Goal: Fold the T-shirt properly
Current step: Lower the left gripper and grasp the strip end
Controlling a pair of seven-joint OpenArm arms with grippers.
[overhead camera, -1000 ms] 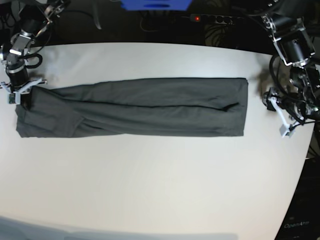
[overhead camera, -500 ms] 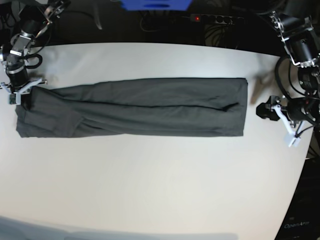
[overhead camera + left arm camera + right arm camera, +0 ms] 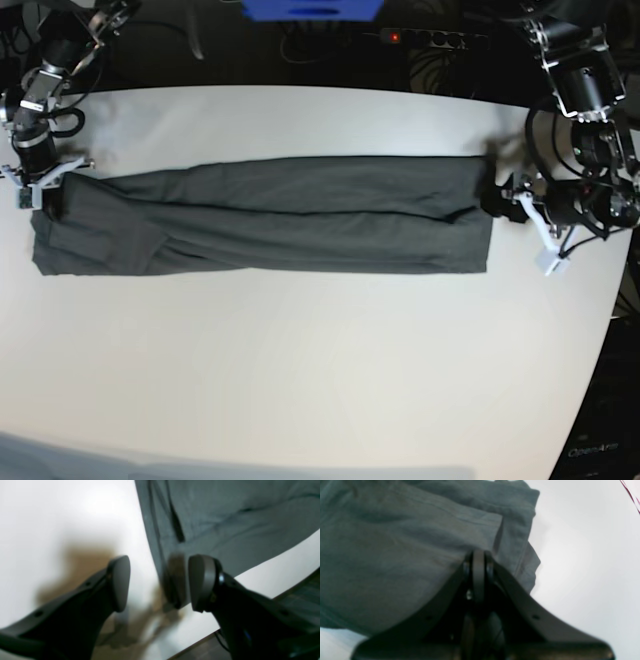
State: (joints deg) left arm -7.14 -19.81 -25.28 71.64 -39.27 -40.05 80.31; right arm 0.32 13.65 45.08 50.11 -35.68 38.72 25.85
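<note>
Still risky: right gripper [image 3: 478, 562] pinches the T-shirt [image 3: 270, 215] corner; left gripper [image 3: 160, 582], jaws apart straddling the hem, might grab only one layer.

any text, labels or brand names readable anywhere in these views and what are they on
"OpenArm", faint pale lettering on the dark surface off the table's lower right corner in the base view; small, so the reading is uncertain.
T-shirt: no print or readable label.
Wrist views: no text.
</note>
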